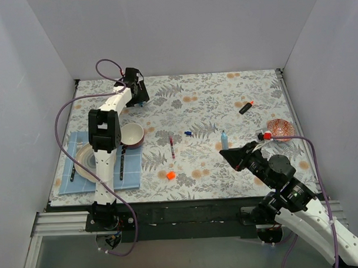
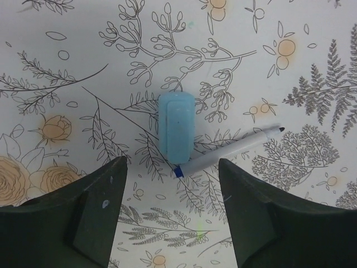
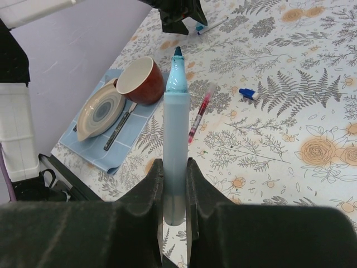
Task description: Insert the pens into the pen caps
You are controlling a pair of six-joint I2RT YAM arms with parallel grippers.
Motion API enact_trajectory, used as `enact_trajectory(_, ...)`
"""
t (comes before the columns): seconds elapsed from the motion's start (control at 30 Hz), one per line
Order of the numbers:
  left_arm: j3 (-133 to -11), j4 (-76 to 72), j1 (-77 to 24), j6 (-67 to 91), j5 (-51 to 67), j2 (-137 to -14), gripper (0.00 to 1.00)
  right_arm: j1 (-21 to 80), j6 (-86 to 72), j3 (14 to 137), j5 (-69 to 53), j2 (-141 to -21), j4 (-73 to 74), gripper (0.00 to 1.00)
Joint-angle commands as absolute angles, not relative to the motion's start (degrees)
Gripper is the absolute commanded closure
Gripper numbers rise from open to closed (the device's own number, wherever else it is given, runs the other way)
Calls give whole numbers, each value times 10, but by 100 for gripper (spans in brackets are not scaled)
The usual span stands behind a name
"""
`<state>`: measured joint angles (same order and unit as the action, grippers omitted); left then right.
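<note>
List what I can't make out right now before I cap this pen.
Top view: the left gripper hides its own jaws and nearly all of the light blue cap below it.
Top view: the orange cap and dark blue cap are too small to show which end is open.
</note>
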<state>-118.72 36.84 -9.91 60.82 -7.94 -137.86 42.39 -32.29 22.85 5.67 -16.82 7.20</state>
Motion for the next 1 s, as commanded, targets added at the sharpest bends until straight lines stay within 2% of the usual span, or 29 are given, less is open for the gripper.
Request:
enact_trajectory(0.0,-1212,352,-99,588,-90,-1385,36,423,-311,253,68,-148,62,99)
enact_trajectory(0.23,-1248,366,-99,577,-119,-1424,41,424,-308,252,85,-127,74,99)
enact_trajectory(0.6,-1216,334,-99,570,-74,-1407,43,423,-299,254,85,-137,69,99)
enact_trajectory(0.7,-1207,330,-99,570,-64,-1397,42,423,-298,251,90,-134,72,99)
enact_trajectory(0.83,-1194,320,-99,588,-70,-1376,34,423,-295,252,93,-134,69,99)
enact_trajectory(0.97,-1208,323,-99,610,-78,-1369,33,424,-291,259,88,-146,66,99)
